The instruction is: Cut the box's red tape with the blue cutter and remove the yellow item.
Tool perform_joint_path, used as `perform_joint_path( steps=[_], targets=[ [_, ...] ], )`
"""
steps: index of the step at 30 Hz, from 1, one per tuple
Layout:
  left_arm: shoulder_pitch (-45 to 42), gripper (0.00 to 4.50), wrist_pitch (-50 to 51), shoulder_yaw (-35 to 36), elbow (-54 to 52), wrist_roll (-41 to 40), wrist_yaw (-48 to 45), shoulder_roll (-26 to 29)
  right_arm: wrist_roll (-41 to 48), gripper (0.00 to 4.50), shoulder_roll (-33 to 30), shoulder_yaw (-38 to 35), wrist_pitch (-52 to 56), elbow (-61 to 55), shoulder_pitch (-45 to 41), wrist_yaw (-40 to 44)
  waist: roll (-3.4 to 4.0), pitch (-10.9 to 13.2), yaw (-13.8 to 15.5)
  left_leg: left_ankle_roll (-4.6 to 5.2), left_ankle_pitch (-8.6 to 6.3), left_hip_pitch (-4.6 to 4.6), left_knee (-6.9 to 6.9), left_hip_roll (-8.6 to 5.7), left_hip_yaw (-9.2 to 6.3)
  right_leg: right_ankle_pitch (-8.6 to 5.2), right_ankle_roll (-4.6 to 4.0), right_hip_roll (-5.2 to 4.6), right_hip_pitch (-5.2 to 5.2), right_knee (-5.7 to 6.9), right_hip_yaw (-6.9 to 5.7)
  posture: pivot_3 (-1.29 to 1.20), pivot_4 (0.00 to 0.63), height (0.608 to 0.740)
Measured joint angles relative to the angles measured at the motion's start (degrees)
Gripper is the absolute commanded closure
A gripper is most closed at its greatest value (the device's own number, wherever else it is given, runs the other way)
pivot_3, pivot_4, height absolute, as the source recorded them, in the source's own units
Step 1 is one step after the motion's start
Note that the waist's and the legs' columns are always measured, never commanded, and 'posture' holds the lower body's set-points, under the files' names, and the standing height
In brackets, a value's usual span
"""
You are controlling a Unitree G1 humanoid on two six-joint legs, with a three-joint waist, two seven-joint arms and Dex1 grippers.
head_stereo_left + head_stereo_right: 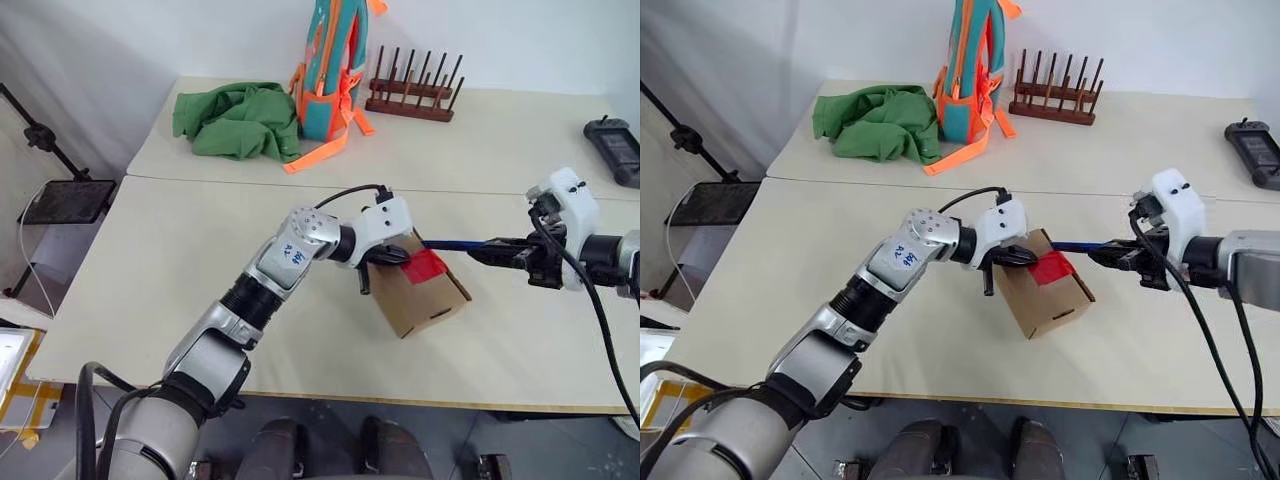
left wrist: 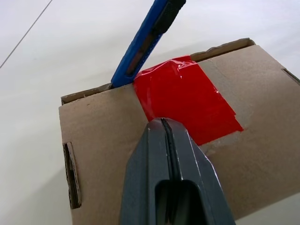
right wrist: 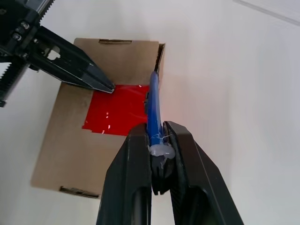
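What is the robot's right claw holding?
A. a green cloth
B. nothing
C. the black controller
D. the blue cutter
D. The right claw is shut on the blue cutter, whose tip sits at the edge of the red tape on the box.

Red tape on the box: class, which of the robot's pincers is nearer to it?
Left. The left pincer, shut, rests its tips on the red tape atop the box. The right pincer stays off to the box's side, holding the blue cutter, whose tip reaches the tape's edge.
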Motion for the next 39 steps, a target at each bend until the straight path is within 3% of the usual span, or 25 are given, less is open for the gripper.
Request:
perform_joint_path(
  steps=[14,29,39],
  targets=[
    [0.13,4.50,-1.72,0.77,3.17,0.15,1.02,-3.63,-4.86,4.35,-9.95,13.08,7.35,4.73,-14.42,12.49,-0.14,-0.11,1.15,0.10,-0.10,-0.09,-0.03,-0.29,-0.15,0.00,0.01,-0.45,0.04,-0.09,-0.32,0.00,0.150,0.740],
    [0.77,4.50,-2.89,0.79,3.79,0.17,1.89,-5.22,-9.99,4.35,-14.92,19.59,8.30,4.87,-16.44,21.62,-0.17,-0.12,1.31,0.14,-0.17,-0.13,-0.09,-0.65,-0.51,0.02,0.03,-0.60,0.21,-0.19,-0.69,0.00,0.150,0.740],
    [1.13,4.50,-2.90,0.78,3.79,0.19,2.00,-5.42,-11.64,4.35,-15.45,20.21,8.48,5.00,-16.27,24.03,-0.15,-0.14,1.24,-0.01,-0.25,-0.06,-0.09,-0.66,-1.06,0.02,0.04,-0.58,0.73,-0.60,-1.06,0.00,0.150,0.740]
  ],
)
